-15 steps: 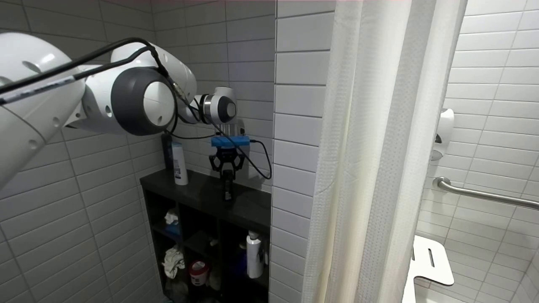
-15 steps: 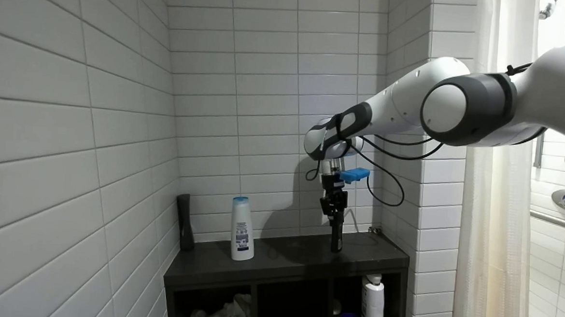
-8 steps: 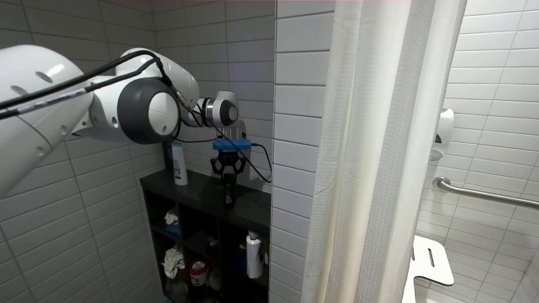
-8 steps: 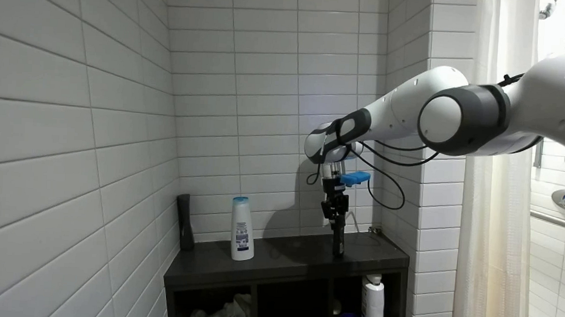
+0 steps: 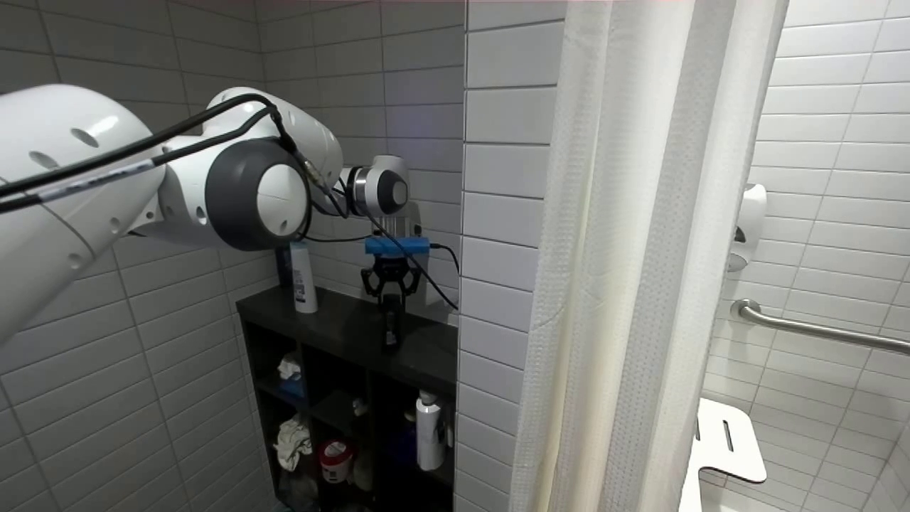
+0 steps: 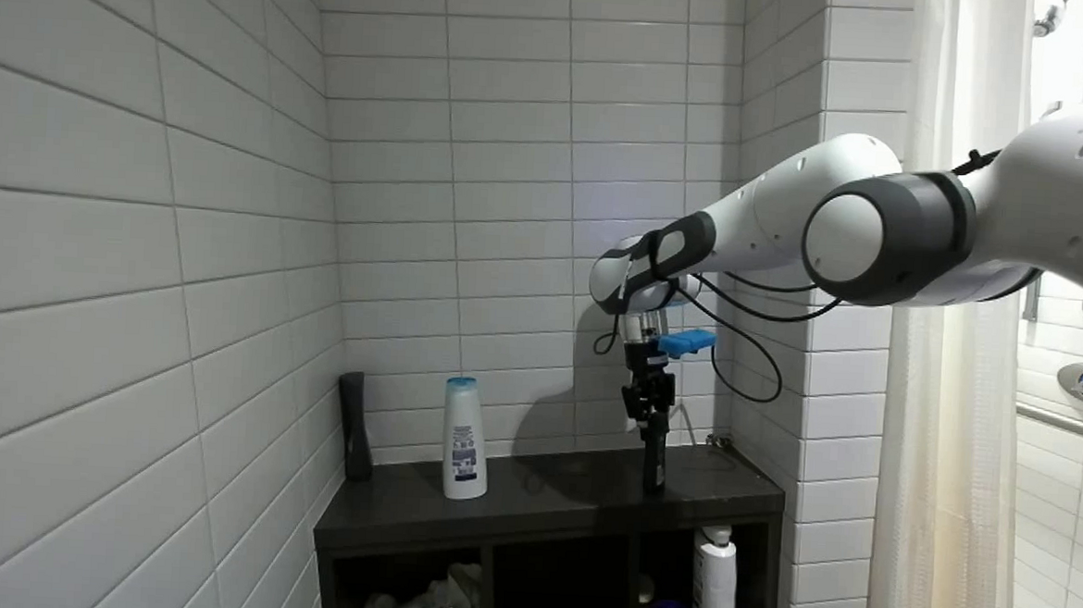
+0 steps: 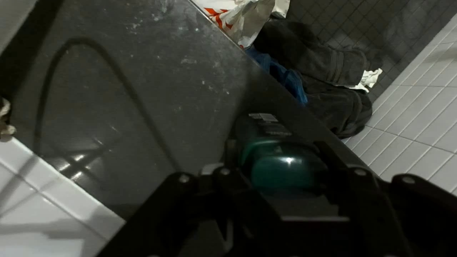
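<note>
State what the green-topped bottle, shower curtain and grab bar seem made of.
Green-topped bottle: probably plastic, glossy on top where light glints; body too dark to judge.
Shower curtain: likely matte fabric, in soft folds with waffle texture.
Grab bar: metal, perhaps satin stainless steel, by its grey sheen.

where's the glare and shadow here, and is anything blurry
Wrist view: glare spots on the shelf top, a glint on the green cap, bottle label too blurry to read; in an exterior view, a soft shadow on the tiled wall.
</note>
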Controlling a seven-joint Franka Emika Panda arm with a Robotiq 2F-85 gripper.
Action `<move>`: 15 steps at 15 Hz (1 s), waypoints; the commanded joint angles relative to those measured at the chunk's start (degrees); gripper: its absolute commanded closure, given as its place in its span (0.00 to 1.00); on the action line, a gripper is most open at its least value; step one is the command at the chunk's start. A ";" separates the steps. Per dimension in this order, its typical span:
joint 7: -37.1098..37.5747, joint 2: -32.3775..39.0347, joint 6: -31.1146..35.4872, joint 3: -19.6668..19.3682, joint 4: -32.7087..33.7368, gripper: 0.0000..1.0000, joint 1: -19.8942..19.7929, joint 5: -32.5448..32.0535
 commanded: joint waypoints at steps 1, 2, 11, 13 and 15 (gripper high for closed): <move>-0.25 1.31 -1.10 -0.21 2.00 0.14 -0.31 -0.13; -0.27 1.39 -1.12 -0.22 2.03 0.08 -0.33 -0.20; 0.66 -0.06 -0.63 -0.27 1.88 0.00 1.90 -1.16; 0.93 -0.67 -0.16 -0.34 2.15 0.00 2.87 -1.33; 1.17 -1.17 0.50 -0.38 2.50 0.00 3.92 -1.56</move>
